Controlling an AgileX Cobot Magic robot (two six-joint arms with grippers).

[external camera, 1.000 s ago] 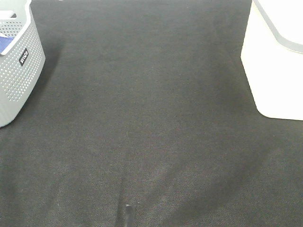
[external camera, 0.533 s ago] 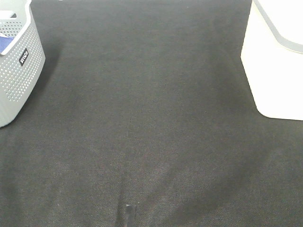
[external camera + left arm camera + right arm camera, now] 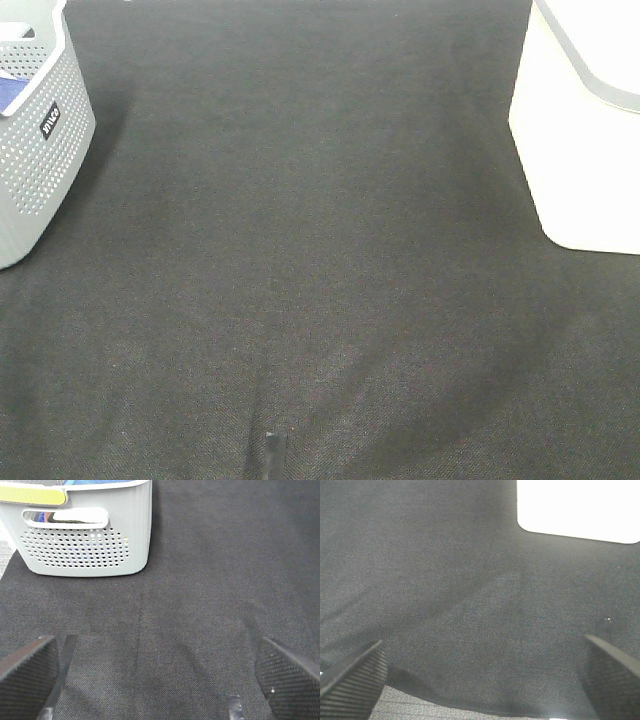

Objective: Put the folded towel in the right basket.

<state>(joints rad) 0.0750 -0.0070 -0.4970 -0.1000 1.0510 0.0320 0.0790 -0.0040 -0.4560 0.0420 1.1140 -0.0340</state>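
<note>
The right basket [image 3: 585, 130] is white and stands at the right edge of the exterior view; it also shows in the right wrist view [image 3: 577, 510]. A grey perforated basket [image 3: 35, 150] stands at the far left, with blue cloth [image 3: 12, 92] showing inside; it also shows in the left wrist view [image 3: 80, 535]. I cannot tell whether that cloth is the folded towel. My left gripper [image 3: 160, 680] is open and empty above the dark cloth, facing the grey basket. My right gripper [image 3: 480, 675] is open and empty above the dark cloth. Neither gripper shows in the exterior view.
A dark woven cloth [image 3: 320, 250] covers the whole table between the two baskets. A small dark strip lies flat on the cloth at the front edge. A yellow strip [image 3: 30, 495] lies along the grey basket's rim.
</note>
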